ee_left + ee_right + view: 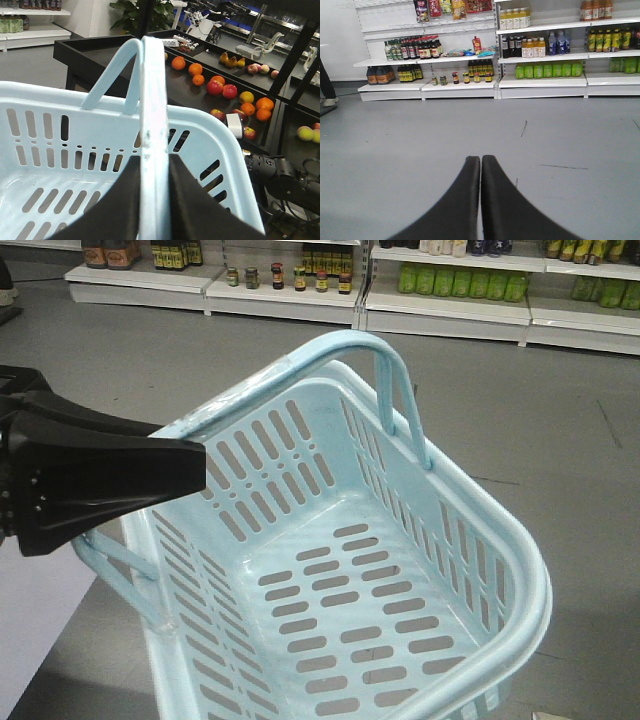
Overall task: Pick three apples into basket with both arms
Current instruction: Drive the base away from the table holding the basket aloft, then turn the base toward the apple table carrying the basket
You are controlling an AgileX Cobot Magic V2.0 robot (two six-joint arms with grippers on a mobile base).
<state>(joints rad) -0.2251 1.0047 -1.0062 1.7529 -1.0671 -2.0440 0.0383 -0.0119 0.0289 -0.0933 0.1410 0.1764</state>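
Dark-red round apples [222,90] lie on the black display worktop [192,97], far and to the right of the empty light-blue slotted plastic basket [210,127].
The left hand [154,161] is clamped on a hoop handle [150,95] of the basket, so picking likely falls to the right hand [480,159]. Its fingers are pressed together on nothing, and its view shows only grey floor [420,145] and shop shelves [545,80], so its way to the fruit cannot be told. Two apples touch among the oranges [195,69]. A third is unclear, as a white block [233,125] partly hides the nearer red fruit.
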